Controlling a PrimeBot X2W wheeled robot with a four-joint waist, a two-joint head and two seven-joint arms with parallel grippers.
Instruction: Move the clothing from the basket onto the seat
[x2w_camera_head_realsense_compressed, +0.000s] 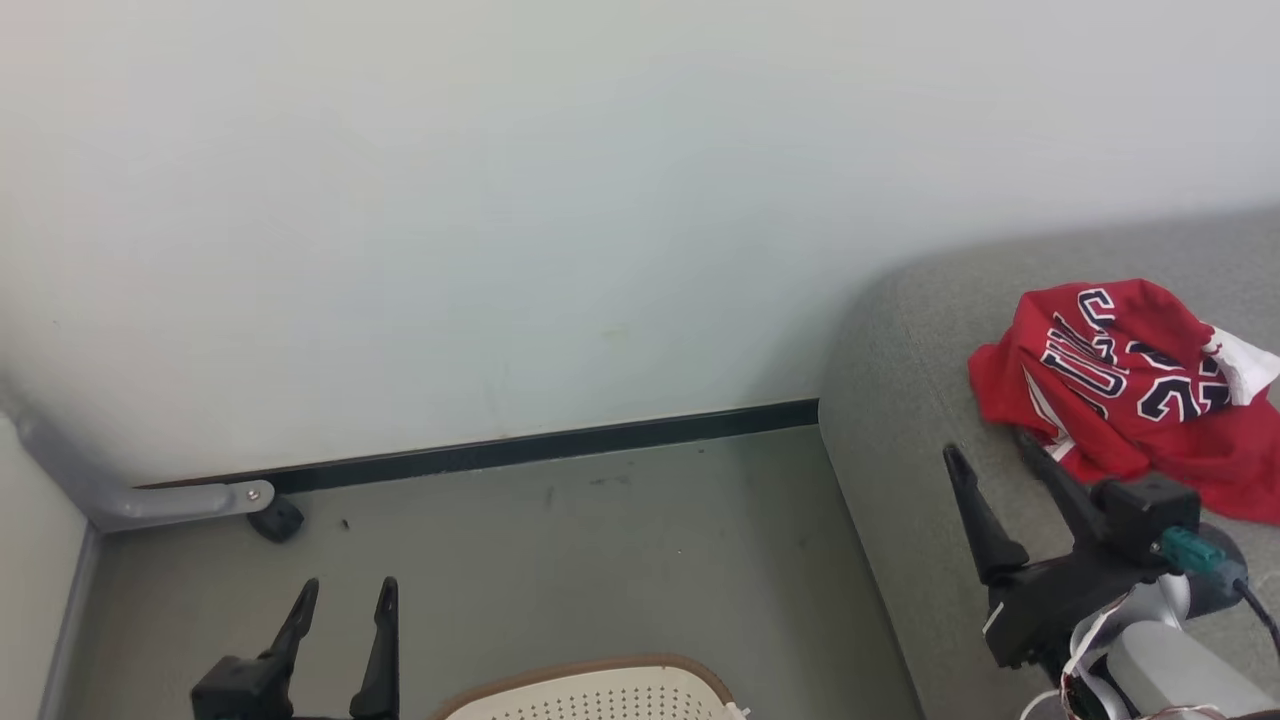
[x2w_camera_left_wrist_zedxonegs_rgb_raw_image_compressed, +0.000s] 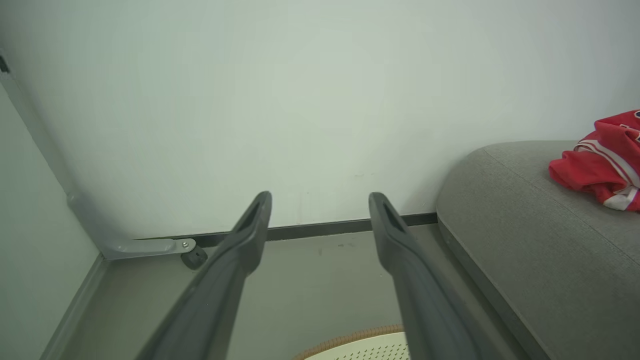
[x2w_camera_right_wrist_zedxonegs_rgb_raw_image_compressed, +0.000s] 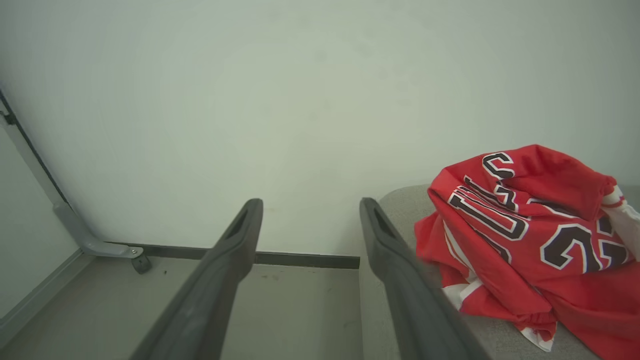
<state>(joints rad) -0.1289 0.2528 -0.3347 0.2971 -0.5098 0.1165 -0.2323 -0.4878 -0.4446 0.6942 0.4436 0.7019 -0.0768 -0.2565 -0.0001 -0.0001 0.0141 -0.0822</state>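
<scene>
Basket (x2w_camera_head_realsense_compressed: 590, 666) cut by bottom edge, inside unseen; clothing (x2w_camera_head_realsense_compressed: 1120, 400) clipped at right edge, lettering seemingly part-folded.

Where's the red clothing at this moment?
The clothing lies heaped on the seat, at the head view's right, just beyond the right gripper and apart from the basket.

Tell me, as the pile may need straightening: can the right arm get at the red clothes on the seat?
Probably yes. The right pincer hangs open above the seat, close beside the red clothes, with nothing between them.
</scene>
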